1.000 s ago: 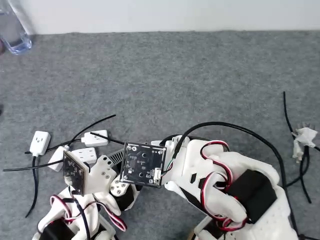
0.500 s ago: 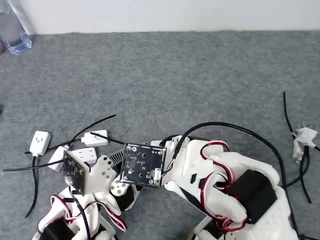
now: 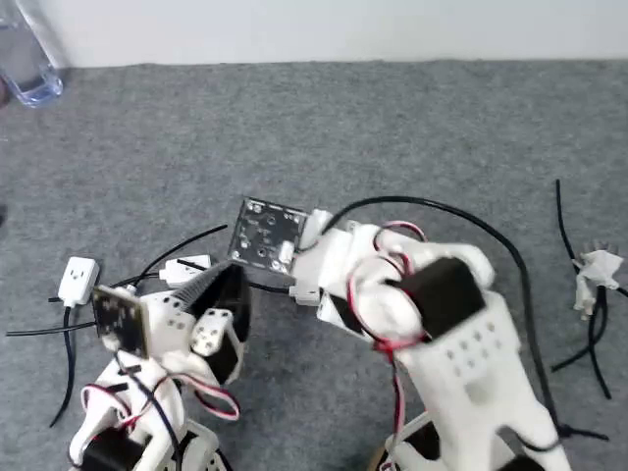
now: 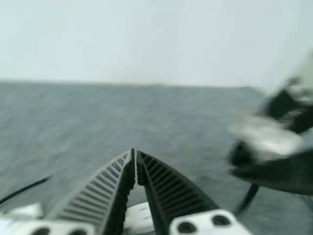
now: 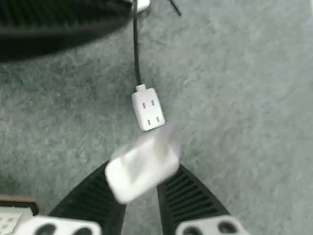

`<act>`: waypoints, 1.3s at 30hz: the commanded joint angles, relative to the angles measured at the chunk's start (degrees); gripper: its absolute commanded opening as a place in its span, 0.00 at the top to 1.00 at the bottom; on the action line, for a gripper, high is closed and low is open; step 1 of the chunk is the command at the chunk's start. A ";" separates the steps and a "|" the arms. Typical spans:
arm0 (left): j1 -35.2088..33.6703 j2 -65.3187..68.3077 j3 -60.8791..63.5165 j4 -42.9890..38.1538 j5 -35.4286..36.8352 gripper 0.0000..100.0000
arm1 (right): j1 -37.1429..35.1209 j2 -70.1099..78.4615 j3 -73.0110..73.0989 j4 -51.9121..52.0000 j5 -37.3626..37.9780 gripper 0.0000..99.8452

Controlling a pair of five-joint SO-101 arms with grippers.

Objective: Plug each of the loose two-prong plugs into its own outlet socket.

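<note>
Plug [image 5: 142, 169], a white, blocky plastic body with rounded corners, blurred, was clamped between the black ribbed fingers [image 5: 188, 196] of the right gripper [image 5: 139, 172]. It was held over the grey, felt-like mat [image 5: 244, 98]. Just beyond it a white rectangular outlet socket [image 5: 148, 108] lay flat on the mat, its two pairs of slots facing up, on a thin black cord [image 5: 135, 49]. The left gripper [image 4: 135, 155] was closed, its toothed, tapering jaws meeting at the tips.

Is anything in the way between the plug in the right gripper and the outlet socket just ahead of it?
Nothing visible. The right gripper holds the two-prong plug, and bare grey carpet lies between it and the white outlet socket.
</note>
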 commanded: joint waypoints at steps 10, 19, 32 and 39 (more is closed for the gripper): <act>-7.47 -0.70 9.98 0.53 -2.37 0.99 | 13.32 2.07 -2.99 1.19 6.15 0.99; -7.47 -0.70 11.74 0.53 -2.46 0.99 | 35.12 3.65 -1.41 0.75 21.98 0.99; -7.47 -0.70 14.46 0.35 -4.66 0.99 | 29.23 16.48 35.96 -38.99 20.84 0.99; -7.47 -0.70 15.78 -1.85 -4.84 0.99 | 26.86 27.03 38.68 -46.55 18.11 0.99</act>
